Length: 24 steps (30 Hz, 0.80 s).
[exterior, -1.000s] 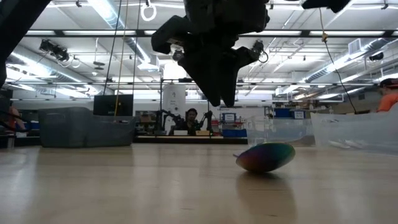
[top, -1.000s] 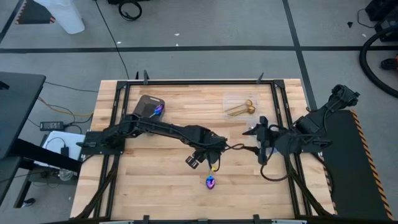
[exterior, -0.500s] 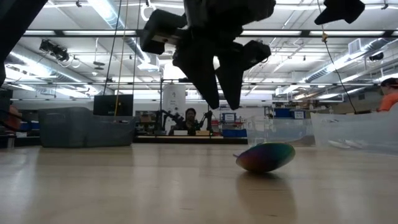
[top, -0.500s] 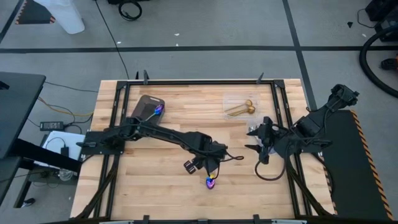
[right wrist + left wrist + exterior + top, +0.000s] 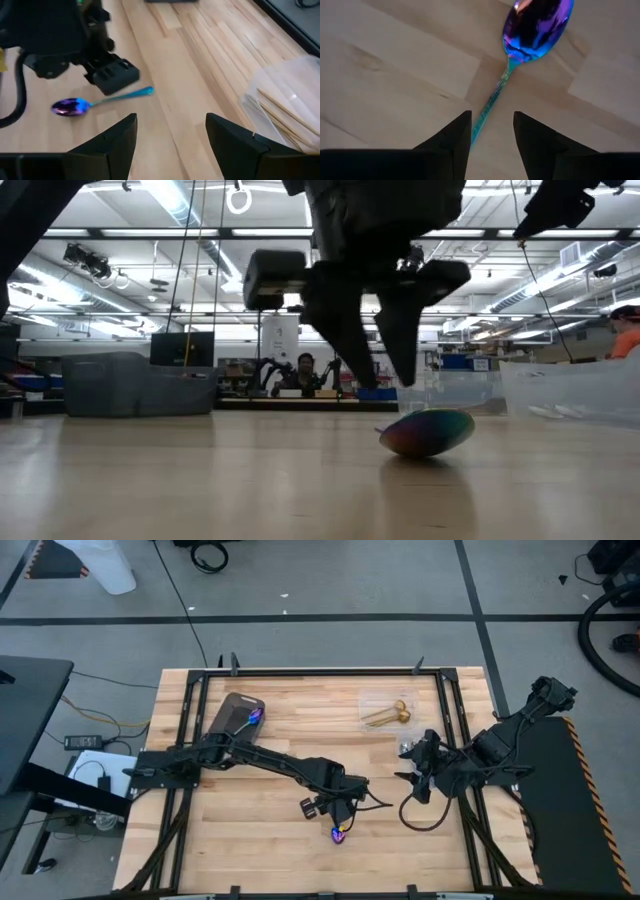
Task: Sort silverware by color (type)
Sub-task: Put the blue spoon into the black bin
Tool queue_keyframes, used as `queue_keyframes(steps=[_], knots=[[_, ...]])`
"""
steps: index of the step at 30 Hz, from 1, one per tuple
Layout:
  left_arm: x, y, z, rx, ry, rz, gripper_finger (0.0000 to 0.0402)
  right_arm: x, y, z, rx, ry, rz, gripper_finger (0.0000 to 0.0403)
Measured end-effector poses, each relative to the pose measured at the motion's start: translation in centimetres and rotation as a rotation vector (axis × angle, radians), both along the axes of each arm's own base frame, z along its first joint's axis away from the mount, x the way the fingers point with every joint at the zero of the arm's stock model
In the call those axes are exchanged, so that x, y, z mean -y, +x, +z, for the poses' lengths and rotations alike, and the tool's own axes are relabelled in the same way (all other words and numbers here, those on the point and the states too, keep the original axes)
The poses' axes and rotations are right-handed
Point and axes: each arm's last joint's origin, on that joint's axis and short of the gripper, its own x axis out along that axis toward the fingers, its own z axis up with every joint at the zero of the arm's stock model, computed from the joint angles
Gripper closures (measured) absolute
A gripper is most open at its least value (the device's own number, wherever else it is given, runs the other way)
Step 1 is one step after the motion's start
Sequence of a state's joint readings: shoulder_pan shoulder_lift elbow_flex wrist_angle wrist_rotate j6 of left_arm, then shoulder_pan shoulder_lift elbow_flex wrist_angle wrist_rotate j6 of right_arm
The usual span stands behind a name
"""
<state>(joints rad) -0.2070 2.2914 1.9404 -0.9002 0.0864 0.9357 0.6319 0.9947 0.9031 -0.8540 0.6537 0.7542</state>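
Note:
An iridescent purple-blue spoon (image 5: pixel 338 833) with a teal handle lies flat on the wooden table. In the low view only its bowl (image 5: pixel 428 432) shows. My left gripper (image 5: pixel 491 134) hovers open above the handle's end, one finger on either side, and touches nothing. It also shows in the high view (image 5: pixel 337 817) and in the low view (image 5: pixel 380 383). My right gripper (image 5: pixel 171 137) is open and waits near the table's right edge (image 5: pixel 413 778), facing the spoon (image 5: pixel 72 106). A second iridescent spoon (image 5: pixel 250 718) lies on the dark tray (image 5: pixel 232 705). Gold spoons (image 5: pixel 388 715) lie in a clear container.
The dark tray sits at the table's far left. The clear container (image 5: pixel 385 700) sits at far centre-right, and its wall (image 5: pixel 287 97) is close to my right gripper. Black frame rails (image 5: pixel 452 710) run along the table's sides. A person in orange (image 5: pixel 626 330) stands far behind.
My left gripper has moved toward the table's near edge and down toward the iridescent spoon. The gap between its fingers has stayed the same. The spoon has stayed where it was.

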Motion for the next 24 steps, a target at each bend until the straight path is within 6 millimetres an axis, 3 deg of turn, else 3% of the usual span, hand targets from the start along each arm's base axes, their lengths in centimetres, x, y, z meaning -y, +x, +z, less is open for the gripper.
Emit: queue_keyframes(steps=[10,24], knots=[[0.1,0.4,-1.2,0.013,0.026,-0.091,0.0246,1.0,-1.0,-0.7,-0.083,-0.034,-0.117,0.0157],[0.2,0.8,-3.4,-0.003,0.069,-0.226,0.0246,1.9,-0.5,-0.7,-0.068,-0.083,-0.174,0.0157]])
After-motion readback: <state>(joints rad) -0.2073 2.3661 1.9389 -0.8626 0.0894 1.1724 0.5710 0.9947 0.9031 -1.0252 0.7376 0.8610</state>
